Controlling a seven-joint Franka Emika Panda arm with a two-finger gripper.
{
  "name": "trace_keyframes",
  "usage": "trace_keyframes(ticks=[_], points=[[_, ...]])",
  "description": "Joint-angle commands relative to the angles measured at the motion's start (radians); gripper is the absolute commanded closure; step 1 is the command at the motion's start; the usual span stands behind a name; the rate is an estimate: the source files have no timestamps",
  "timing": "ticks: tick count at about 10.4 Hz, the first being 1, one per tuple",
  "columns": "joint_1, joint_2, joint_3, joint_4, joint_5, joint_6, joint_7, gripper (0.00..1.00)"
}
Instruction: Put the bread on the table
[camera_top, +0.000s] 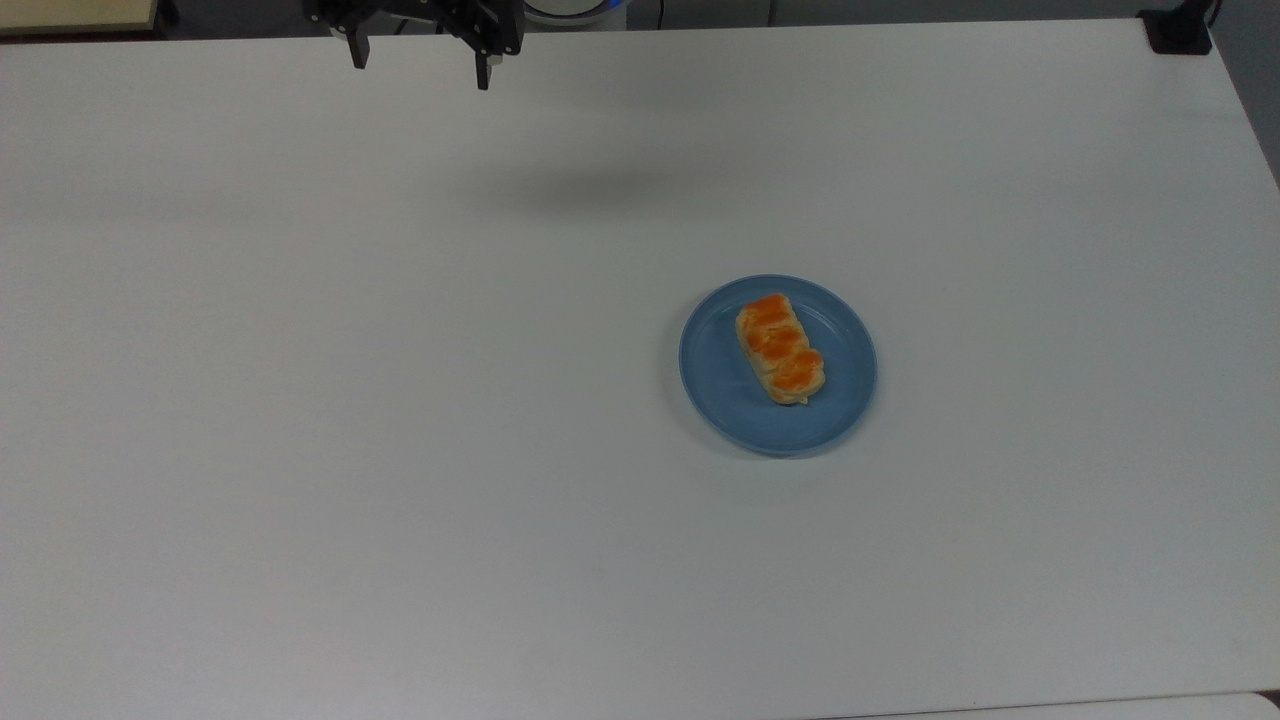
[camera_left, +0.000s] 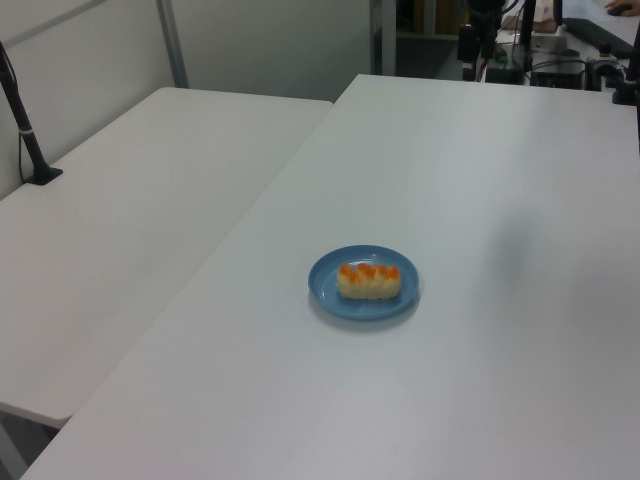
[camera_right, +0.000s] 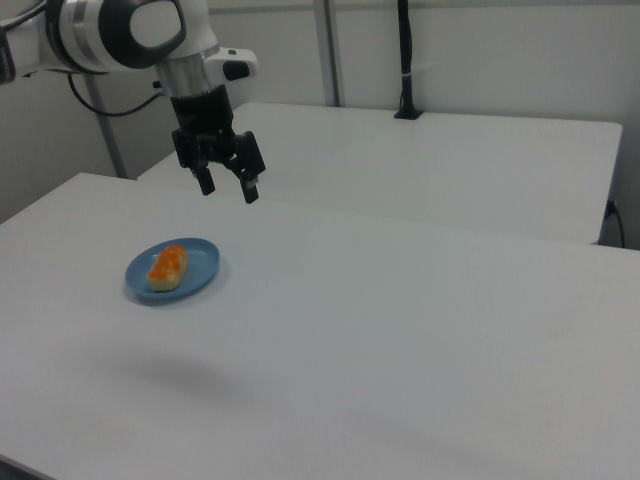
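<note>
With the bread (camera_top: 780, 348) lying on the blue plate (camera_top: 715, 385) and our end effector (camera_top: 420, 62) released, empty, seemingly high above the white counter (camera_top: 300, 450), we should descend squarely, pinching the bun's short width gently.

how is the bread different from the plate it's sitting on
The bread is oblong and pale tan with orange patches on top; the plate is round and plain blue. The bread is shorter than the plate is wide and lies wholly within its rim. The bread is lumpy and raised; the plate is smooth and shallow. Both sit far from the open hand.
</note>
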Motion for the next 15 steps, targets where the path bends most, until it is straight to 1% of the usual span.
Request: trace_keyframes(ticks=[1,10,11,13,14,15], points=[[0.001,-0.017,-0.01,-0.003,0.03,-0.033,-0.027,0.0],[0.009,-0.008,-0.007,-0.002,0.033,-0.024,-0.039,0.0],[0.015,-0.002,0.004,-0.002,0.042,-0.023,-0.039,0.0],[0.041,0.019,0.006,0.001,0.114,-0.018,-0.031,0.0],[0.062,0.026,0.007,0.0,0.134,0.009,-0.025,0.0],[0.104,0.035,0.007,0.0,0.141,0.044,-0.018,0.0]])
